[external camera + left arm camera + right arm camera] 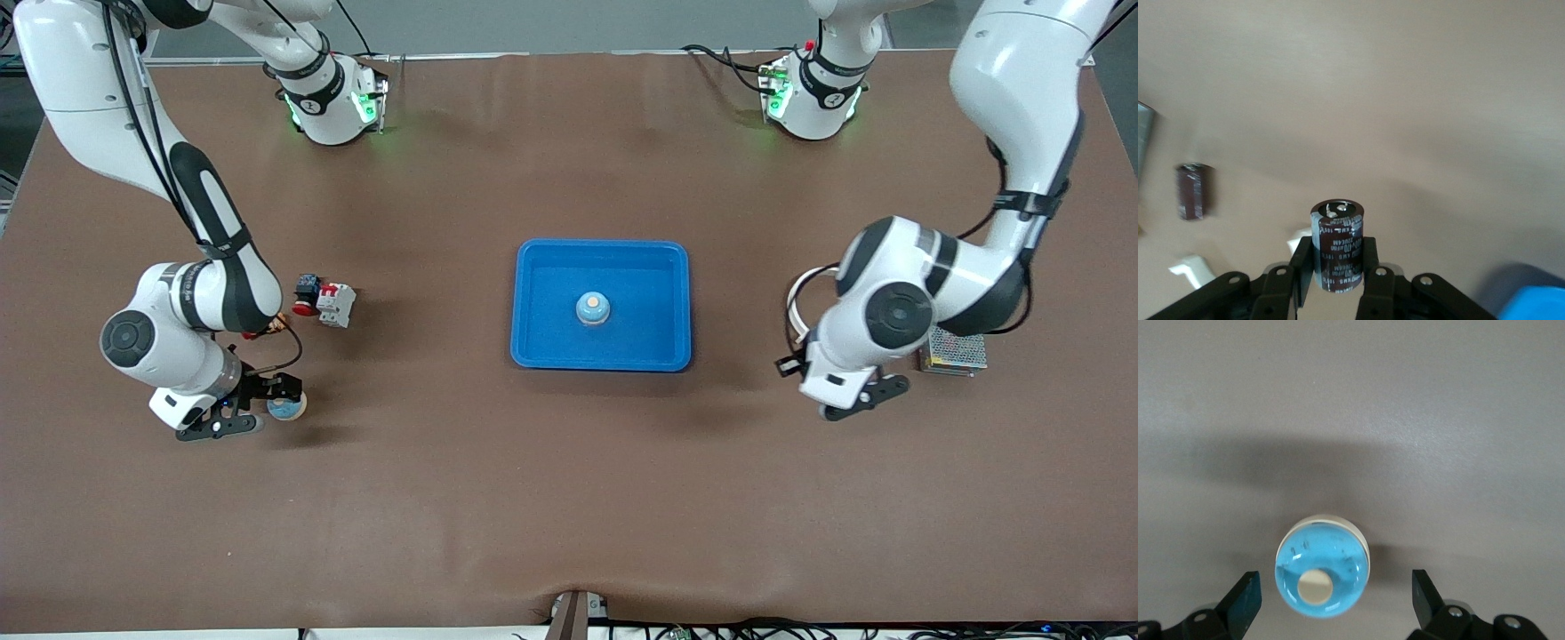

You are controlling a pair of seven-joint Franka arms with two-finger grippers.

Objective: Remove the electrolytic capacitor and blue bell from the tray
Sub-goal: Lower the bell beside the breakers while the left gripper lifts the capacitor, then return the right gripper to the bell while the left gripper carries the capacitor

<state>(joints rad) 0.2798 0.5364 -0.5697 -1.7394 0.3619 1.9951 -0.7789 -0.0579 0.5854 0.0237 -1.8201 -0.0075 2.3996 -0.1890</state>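
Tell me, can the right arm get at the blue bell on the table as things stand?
Probably yes. The right gripper hangs just above the blue bell, jaws open on either side of it, with bare table around it. Nothing stands in the way; the red switch parts lie apart from it.

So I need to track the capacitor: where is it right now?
The capacitor is clamped in the left gripper, over the table beside the power supply, at the left arm's end.
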